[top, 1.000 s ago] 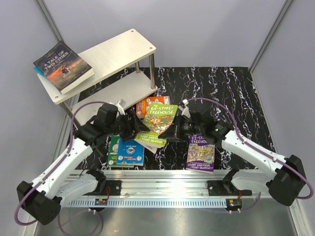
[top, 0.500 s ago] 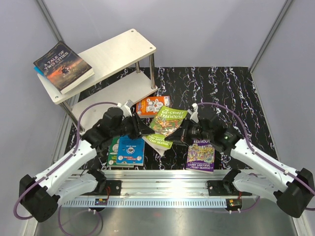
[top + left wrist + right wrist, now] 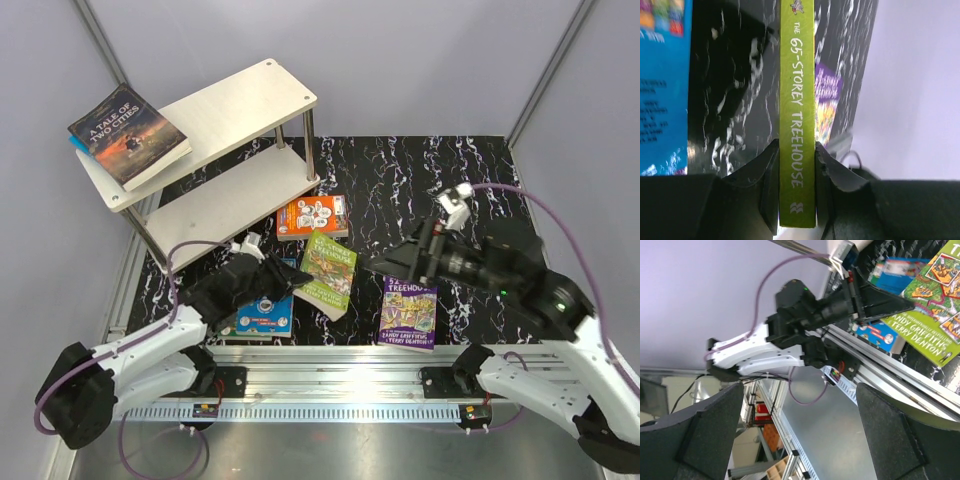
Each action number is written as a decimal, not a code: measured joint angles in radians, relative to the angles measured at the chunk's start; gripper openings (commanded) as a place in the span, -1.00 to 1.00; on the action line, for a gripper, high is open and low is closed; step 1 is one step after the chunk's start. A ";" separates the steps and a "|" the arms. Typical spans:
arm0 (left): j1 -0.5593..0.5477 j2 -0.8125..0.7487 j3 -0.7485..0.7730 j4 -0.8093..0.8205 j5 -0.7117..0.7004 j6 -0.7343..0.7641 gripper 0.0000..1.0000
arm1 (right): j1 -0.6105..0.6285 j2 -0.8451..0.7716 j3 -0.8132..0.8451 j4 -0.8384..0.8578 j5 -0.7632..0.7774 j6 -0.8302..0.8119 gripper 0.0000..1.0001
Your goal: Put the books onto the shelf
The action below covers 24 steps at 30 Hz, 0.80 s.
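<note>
Left gripper [image 3: 797, 150] was clamped on the spine of the green book [image 3: 797, 85], one finger on each side of the "65-Storey Treehouse" lettering. That book sat near the middle of the black marbled worktop [image 3: 480, 190]; could not tell whether it was lifted clear.

Right gripper [image 3: 392, 263] stood wide apart, holding nothing, raised above the purple book [image 3: 408, 312], which lay just right of the green one.

Shelf [image 3: 235, 105] stood at the far left. The dark book [image 3: 128, 135], "A Tale of Two Cities", lay on the left end of its top board and overhung the edge, with a blue sliver of another book beneath.

Orange book [image 3: 312, 215] lay flat between the green book and the shelf's nearest post. Blue book [image 3: 265, 312] lay partly covered by the left arm
</note>
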<state>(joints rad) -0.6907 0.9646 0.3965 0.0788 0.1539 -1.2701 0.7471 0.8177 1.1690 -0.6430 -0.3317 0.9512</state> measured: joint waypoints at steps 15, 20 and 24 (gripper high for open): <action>0.040 -0.154 -0.014 0.255 -0.552 -0.023 -1.00 | 0.000 -0.061 0.274 -0.382 0.018 -0.189 1.00; 0.042 0.040 -0.022 0.477 -0.689 -0.021 -1.00 | 0.000 -0.020 0.358 -0.459 0.018 -0.250 0.99; 0.061 0.254 -0.021 0.705 -0.758 -0.020 -1.00 | 0.000 0.003 0.392 -0.504 0.030 -0.309 1.00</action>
<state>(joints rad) -0.6292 1.2182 0.3752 0.7834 -0.6041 -1.2900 0.7471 0.8207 1.5608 -1.1473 -0.3016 0.6422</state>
